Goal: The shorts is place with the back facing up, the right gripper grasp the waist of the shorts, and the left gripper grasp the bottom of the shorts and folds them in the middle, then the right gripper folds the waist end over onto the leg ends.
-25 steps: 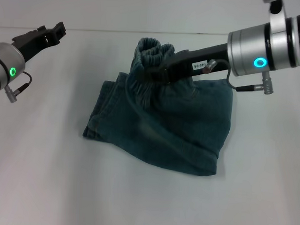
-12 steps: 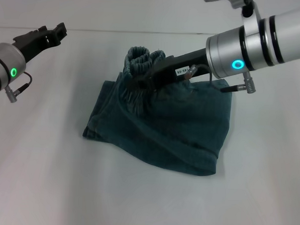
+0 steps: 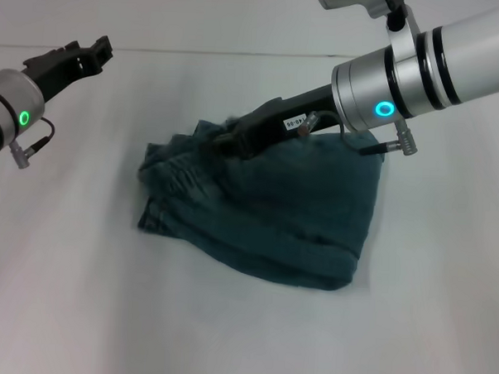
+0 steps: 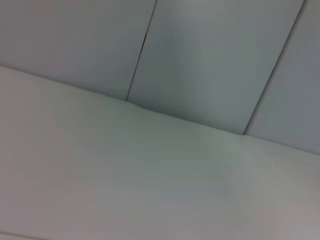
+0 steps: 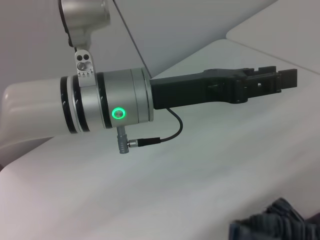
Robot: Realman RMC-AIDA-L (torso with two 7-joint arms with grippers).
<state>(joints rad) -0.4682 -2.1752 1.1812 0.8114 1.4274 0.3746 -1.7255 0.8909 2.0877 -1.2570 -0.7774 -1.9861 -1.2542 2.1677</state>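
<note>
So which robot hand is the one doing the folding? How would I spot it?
Start at the pile of blue-green shorts in the middle of the white table. The black tool pressing into the top of the pile is the right one. It has a small white label, and the other tool hangs far off to the left, touching nothing.

The only print in view is a small white label [image 3: 295,121] on the body of the right gripper [image 3: 228,141], which reaches over the shorts [image 3: 265,208]. Its characters are too small and tilted to read. No other text, number or sign can be made out.
</note>
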